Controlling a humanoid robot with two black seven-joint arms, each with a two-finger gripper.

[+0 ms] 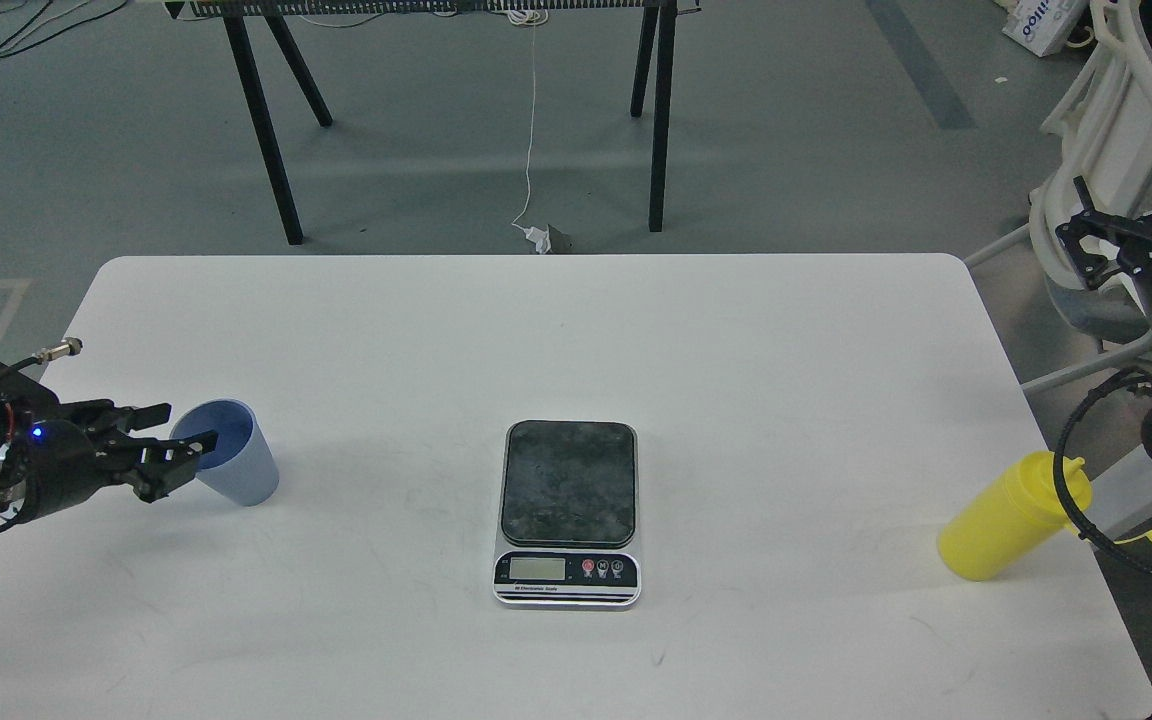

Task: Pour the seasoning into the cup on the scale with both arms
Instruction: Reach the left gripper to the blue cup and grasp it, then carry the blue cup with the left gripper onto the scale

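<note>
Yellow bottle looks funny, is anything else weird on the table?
The seasoning stands near the table's right edge, with a black cable crossing it. The cup is upright at the left gripper. The scale is bare; nothing spilled.

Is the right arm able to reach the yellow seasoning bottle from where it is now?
Probably yes. The seasoning bottle stands at the table's right edge, just below the right gripper, with nothing standing between them. Only the arm's own black cable crosses in front of the bottle's top.

Matt white table (736, 350), scuffed scale plate (568, 482)
</note>
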